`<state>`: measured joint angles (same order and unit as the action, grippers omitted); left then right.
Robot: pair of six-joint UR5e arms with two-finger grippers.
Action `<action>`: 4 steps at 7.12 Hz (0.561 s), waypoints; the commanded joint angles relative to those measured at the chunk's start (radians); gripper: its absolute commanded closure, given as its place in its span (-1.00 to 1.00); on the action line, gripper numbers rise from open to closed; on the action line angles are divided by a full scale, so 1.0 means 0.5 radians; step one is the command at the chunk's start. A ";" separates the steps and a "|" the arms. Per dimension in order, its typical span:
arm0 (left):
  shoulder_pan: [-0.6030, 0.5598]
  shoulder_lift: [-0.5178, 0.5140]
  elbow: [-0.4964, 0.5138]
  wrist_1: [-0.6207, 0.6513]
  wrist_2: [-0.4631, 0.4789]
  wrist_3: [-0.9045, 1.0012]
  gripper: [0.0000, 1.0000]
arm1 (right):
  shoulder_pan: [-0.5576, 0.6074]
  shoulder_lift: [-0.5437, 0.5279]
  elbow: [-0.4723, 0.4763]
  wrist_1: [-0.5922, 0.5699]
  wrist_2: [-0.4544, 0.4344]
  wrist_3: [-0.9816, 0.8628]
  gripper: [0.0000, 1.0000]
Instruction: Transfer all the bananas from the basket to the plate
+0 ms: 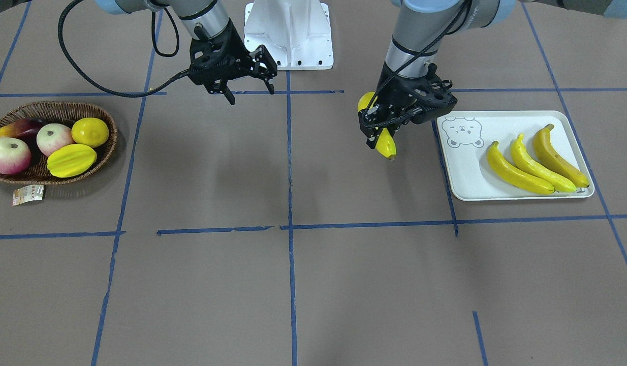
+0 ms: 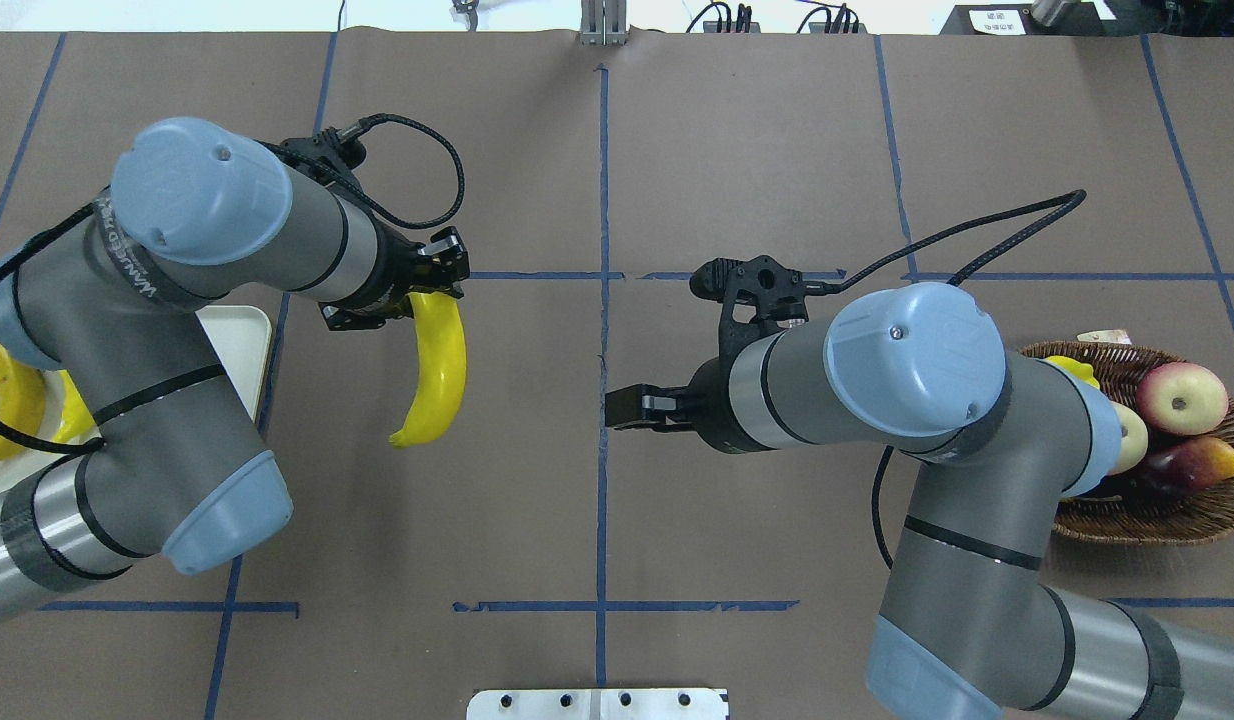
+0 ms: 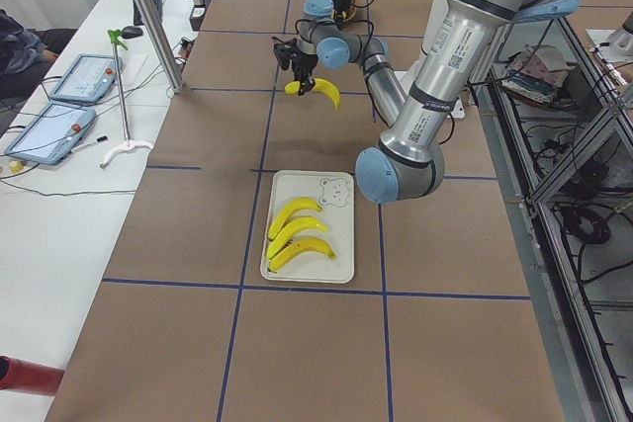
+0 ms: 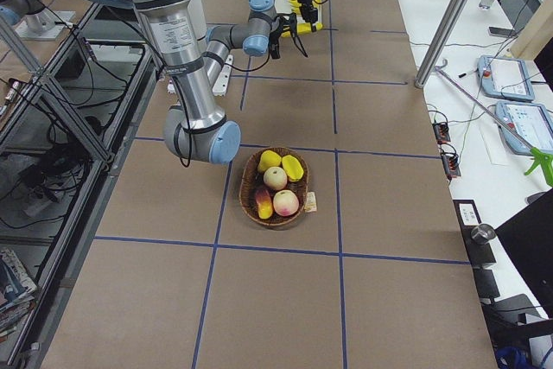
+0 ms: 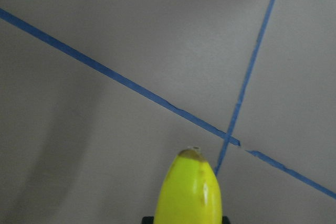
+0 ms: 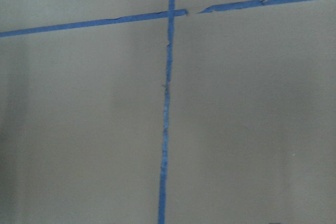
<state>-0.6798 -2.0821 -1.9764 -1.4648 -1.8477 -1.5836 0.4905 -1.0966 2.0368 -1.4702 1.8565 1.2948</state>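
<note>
**Just short of the plate (image 1: 466, 175): fourth banana (image 1: 387, 146) in the air**

Between the table's middle and the plate's near edge, the fourth banana hangs from the left gripper (image 1: 380, 133), clear of the brown table (image 1: 313, 284) and not yet over the rim. The jaws are clamped on it. The grip seems to sit toward one end, with the longer part curving free in the overhead view, but the gripper's body hides the contact itself, so I would not swear to that.

Three bananas (image 1: 539, 165) already lie on the plate. They are side by side and slanted, filling the half away from the bear print. The bare part of the plate is the strip nearest the carried banana, around and below the print.

Well apart, at the other end of the table, the basket (image 1: 19, 178) holds two apples (image 1: 53, 138), a lemon (image 1: 90, 131), a starfruit (image 1: 71, 160) and one dark red-and-yellow fruit. No banana shows in it. A paper tag (image 1: 28, 194) lies just beside it on the table.

The right gripper (image 1: 251, 94) hovers over the middle of the table with its jaws spread and nothing between them.

By my reading this is the carry of the last piece, so the task is nearly done. The next move calls for a short travel sideways over the rim. The banana should then come down onto the bare strip beside the three, low enough that it neither rolls out nor knocks its neighbours, and only then should the jaws let go.
</note>
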 commanded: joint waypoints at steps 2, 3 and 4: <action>-0.165 0.260 -0.079 0.386 -0.005 0.017 1.00 | 0.224 -0.031 0.016 -0.330 0.220 -0.404 -0.99; -0.271 0.401 -0.075 0.350 -0.011 -0.132 1.00 | 0.292 -0.098 0.058 -0.345 0.269 -0.515 -0.99; -0.309 0.467 -0.060 0.283 -0.011 -0.289 1.00 | 0.347 -0.159 0.071 -0.345 0.318 -0.604 -0.99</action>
<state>-0.7979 -1.9084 -2.0125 -1.2955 -1.8520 -1.6403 0.6255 -1.1395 2.0597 -1.6336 1.9825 1.0577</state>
